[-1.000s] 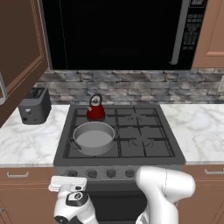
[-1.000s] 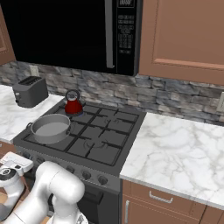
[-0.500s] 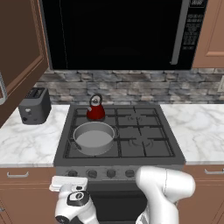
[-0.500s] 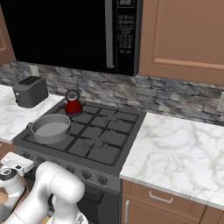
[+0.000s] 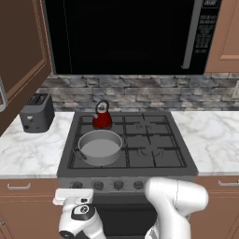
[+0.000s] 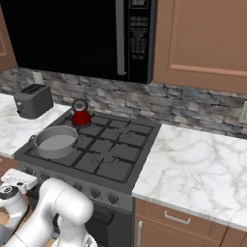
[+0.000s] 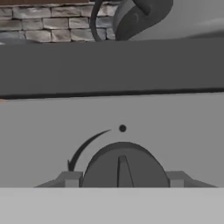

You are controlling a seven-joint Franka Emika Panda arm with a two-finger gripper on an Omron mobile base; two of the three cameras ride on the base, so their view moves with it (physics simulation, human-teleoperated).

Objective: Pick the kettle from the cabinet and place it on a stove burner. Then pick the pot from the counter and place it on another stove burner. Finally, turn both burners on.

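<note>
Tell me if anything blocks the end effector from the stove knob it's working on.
Nothing visible does. In the hand view the end effector straddles the round knob, one fingertip on each side, with no object between them.

Red kettle [image 5: 101, 119] on rear-left burner, grey pot [image 5: 100, 147] front-left.

The grey band cuts off the knob [image 7: 124, 165] and tool [image 7: 124, 181].

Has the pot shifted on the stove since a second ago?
No. The pot sits on the same front-left burner, just in front of the kettle.
</note>
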